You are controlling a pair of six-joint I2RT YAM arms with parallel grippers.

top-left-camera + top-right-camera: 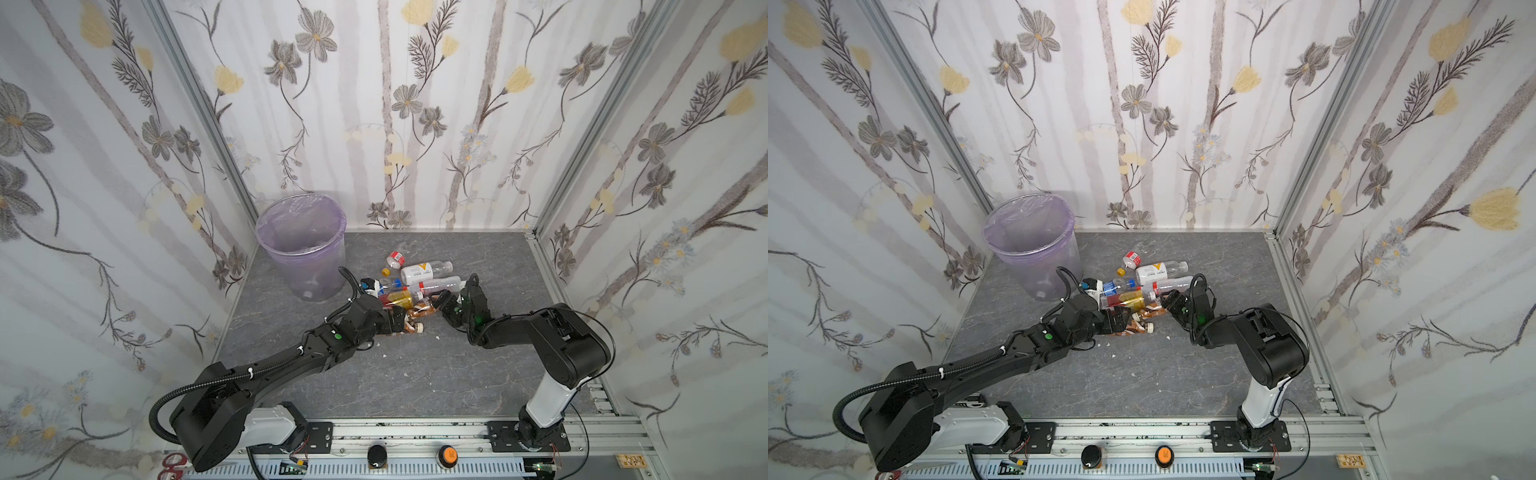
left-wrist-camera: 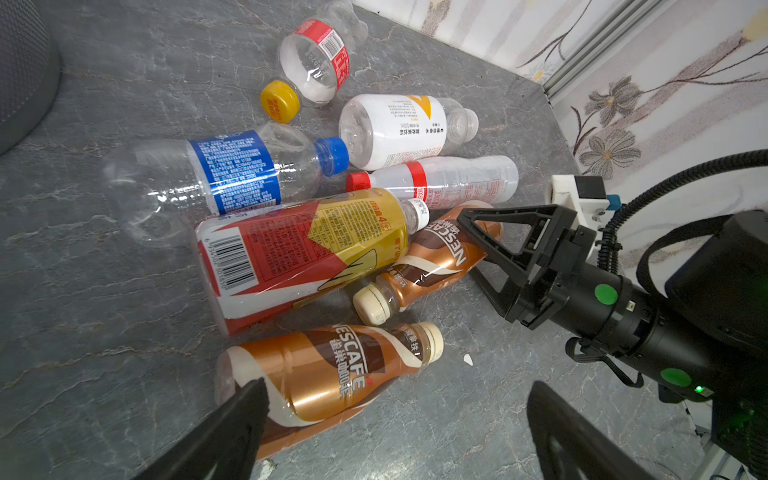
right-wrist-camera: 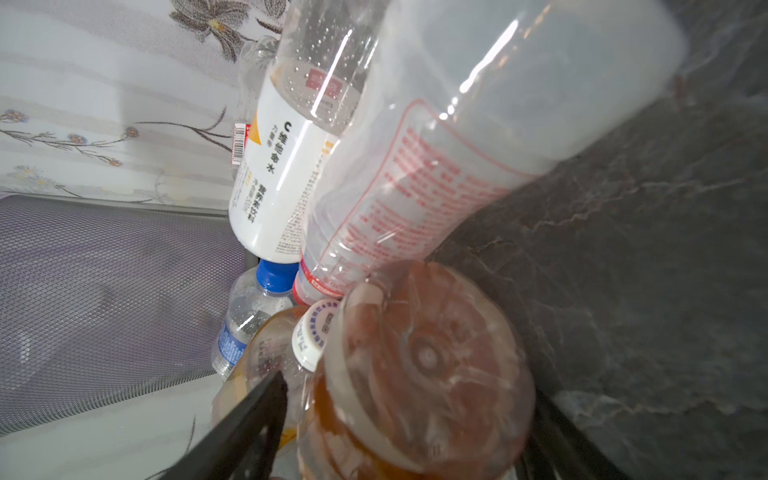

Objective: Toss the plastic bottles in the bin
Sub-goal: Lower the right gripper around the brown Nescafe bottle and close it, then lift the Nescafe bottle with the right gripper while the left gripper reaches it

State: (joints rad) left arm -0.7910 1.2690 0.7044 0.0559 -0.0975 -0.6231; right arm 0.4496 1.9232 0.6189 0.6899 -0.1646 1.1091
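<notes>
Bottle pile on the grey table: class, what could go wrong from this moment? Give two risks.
1. The right arm's jaws straddle the base of a brown coffee-labelled plastic bottle lying against the red-and-gold labelled plastic bottle; lifting may drag or roll that neighbour.
2. The left arm's jaws, open, are at a second brown coffee-labelled bottle close by, and the round pale purple bin stands on the left, so the arms could collide on the way.

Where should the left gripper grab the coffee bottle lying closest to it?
Grip the coffee bottle across its mid-body, coming down from above with the left gripper open. It lies flat on its side, cap end free, nothing on top, its body narrower than the open jaws.
</notes>
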